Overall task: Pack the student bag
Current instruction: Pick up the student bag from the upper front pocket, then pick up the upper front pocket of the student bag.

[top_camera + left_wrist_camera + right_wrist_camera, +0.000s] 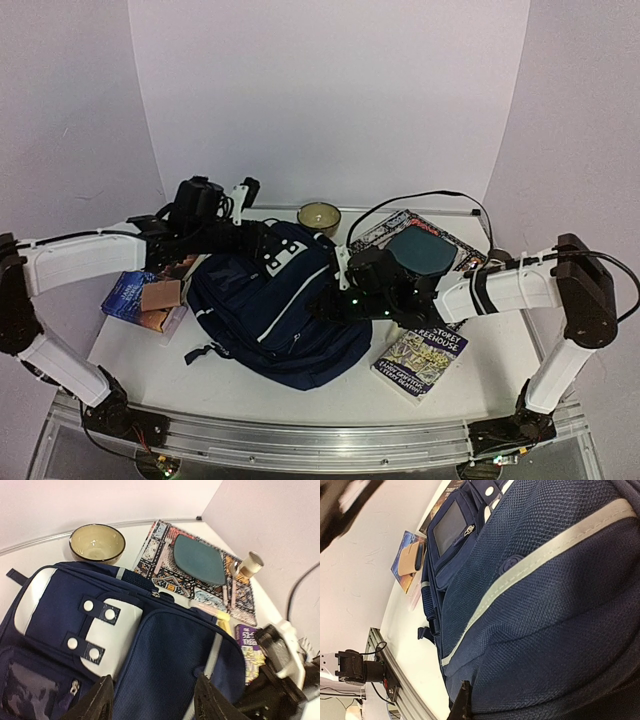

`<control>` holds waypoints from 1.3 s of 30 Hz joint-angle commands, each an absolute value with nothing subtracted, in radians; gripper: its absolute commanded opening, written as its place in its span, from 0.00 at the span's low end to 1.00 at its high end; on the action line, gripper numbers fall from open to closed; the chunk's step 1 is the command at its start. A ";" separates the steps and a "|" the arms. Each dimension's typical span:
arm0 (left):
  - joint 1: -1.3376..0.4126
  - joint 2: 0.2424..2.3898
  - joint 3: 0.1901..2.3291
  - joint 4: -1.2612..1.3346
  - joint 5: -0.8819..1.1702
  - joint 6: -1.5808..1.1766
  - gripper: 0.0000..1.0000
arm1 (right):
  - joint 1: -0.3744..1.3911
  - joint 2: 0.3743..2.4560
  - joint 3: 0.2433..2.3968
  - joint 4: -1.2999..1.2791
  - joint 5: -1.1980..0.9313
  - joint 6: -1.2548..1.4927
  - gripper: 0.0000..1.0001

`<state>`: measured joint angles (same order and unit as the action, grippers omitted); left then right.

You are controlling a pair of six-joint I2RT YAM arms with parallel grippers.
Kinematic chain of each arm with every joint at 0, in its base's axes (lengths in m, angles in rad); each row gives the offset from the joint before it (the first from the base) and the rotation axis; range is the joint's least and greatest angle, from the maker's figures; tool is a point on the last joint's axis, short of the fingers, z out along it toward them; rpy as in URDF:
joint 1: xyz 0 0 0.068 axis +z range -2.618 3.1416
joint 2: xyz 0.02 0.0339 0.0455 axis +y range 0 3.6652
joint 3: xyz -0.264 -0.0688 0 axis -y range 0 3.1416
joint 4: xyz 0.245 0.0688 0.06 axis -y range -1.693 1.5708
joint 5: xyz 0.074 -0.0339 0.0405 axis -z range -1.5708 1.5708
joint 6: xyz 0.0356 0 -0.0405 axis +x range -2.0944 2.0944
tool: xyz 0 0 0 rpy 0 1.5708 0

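On the white table (300,395) the bag (265,300) is laid flat at the middle, front up, with a patterned mat (455,245) behind it to the right, a book (420,360) just beside its right edge and other books (140,295) at its left. A teal plate (197,560) is set on the mat, and a yellowish bowl (320,215) stands behind the bag. The left gripper (154,680) is held over the bag's front with fingers parted, while the right gripper (464,697) is pressed against the bag's side with jaws closed; whether fabric is pinched cannot be told.
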<state>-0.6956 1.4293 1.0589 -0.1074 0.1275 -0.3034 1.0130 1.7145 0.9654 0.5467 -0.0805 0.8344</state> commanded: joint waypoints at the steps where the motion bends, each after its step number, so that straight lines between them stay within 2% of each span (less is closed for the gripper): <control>1: -0.701 1.272 0.927 -0.045 0.108 -0.462 0.57 | 1.015 1.665 1.040 0.591 -0.092 0.845 0.00; 8: -0.737 1.092 0.725 -0.042 0.093 -0.599 0.55 | 1.016 1.669 1.102 0.579 -0.088 0.887 0.00; 16: -0.897 1.038 0.635 -0.043 0.006 -0.712 0.51 | 1.015 1.658 1.173 0.511 -0.021 0.893 0.00; 26: -1.144 1.171 0.676 -0.039 -0.200 -0.788 0.41 | 1.015 1.661 1.195 0.480 0.000 0.905 0.00; 30: -1.183 1.246 0.715 -0.040 -0.218 -0.790 0.36 | 1.015 1.664 1.198 0.476 0.000 0.911 0.00; 39: -1.200 1.326 0.747 -0.038 -0.253 -0.808 0.34 | 1.015 1.668 1.197 0.474 -0.015 0.921 0.00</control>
